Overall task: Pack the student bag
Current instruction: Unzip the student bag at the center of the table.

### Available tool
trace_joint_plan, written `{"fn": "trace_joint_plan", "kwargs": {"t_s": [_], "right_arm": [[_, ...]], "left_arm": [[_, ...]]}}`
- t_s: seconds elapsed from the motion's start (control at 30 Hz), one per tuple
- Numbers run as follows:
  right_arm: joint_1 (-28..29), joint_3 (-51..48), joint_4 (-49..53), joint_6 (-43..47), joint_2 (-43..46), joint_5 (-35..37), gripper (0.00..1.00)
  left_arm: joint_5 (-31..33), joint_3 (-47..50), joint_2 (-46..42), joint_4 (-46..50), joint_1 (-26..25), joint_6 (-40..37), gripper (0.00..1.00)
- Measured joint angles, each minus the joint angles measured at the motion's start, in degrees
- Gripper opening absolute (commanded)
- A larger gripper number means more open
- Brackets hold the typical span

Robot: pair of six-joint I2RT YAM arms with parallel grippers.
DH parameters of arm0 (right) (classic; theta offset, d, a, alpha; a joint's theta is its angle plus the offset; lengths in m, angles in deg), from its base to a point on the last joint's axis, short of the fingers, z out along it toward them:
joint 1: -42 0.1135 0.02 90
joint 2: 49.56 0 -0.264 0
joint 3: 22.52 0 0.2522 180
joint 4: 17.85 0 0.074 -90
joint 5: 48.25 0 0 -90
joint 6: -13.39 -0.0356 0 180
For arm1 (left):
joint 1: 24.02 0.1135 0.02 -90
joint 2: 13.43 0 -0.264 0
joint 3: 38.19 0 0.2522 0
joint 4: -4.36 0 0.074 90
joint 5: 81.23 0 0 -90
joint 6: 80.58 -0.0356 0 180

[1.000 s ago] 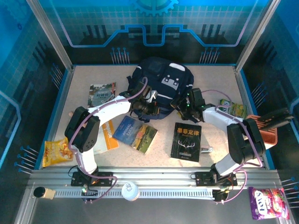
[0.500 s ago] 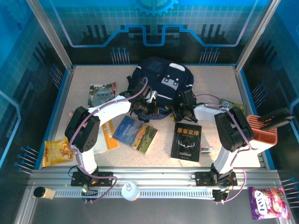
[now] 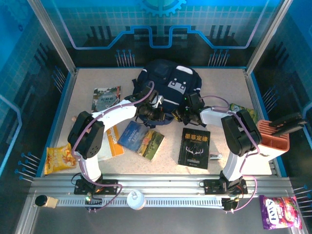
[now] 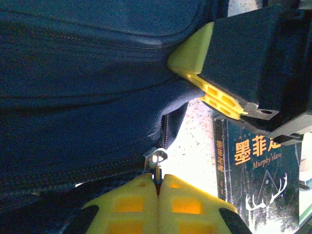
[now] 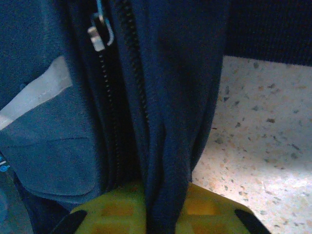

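Closest to the arm bases, a black book [image 3: 194,147] and a blue book [image 3: 142,139] lie flat on the table [image 3: 219,87], not yet packed. Just beyond them the two grippers meet at the near edge of the student bag [image 3: 168,87], which sits at the far middle of the table.

In the left wrist view, the left gripper [image 4: 158,187] has its yellow fingers pressed together on the small metal zipper pull [image 4: 156,160], holding only the thin end of the tab. The right gripper [image 5: 163,197] is clamped on a fold of the bag's navy fabric right beside the zipper track. From the left wrist camera one of its yellow fingers [image 4: 195,53] shows pinching the cloth just above the pull. The track seems partly parted in the right wrist view, though it is too dark there to be sure how far.

The step in hand looks like drawing the zipper open while the right arm braces the bag. The tab is held by so little that a pull off the line of the track could slip it free. If the pinched fold creeps out of the right fingers, the whole bag would likely drag toward the books instead of the slider running. Bunched cloth near the slider could also jam it, and the two grippers are close enough to knock each other.
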Motion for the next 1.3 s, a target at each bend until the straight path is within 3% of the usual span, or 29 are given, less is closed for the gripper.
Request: {"fn": "trace_joint_plan", "kwargs": {"t_s": [0.5,1.17,1.23,1.3], "right_arm": [[-4.7,-0.1,6.1,11.8,8.7,4.5,0.06],[-10.2,6.1,13.2,29.1,6.1,1.0,0.11],[-10.9,7.3,14.0,30.6,5.3,1.1,0.15],[-11.3,7.7,14.6,31.7,4.9,1.6,0.34]], "left_arm": [[1.0,5.2,-6.7,1.1,8.3,-3.8,0.00],[-3.4,5.4,-6.5,-0.5,7.6,-7.9,0.00],[-3.5,5.4,-5.7,-1.0,7.2,-8.2,0.00],[-3.6,5.1,-4.7,-1.0,7.0,-8.3,0.00]]}}
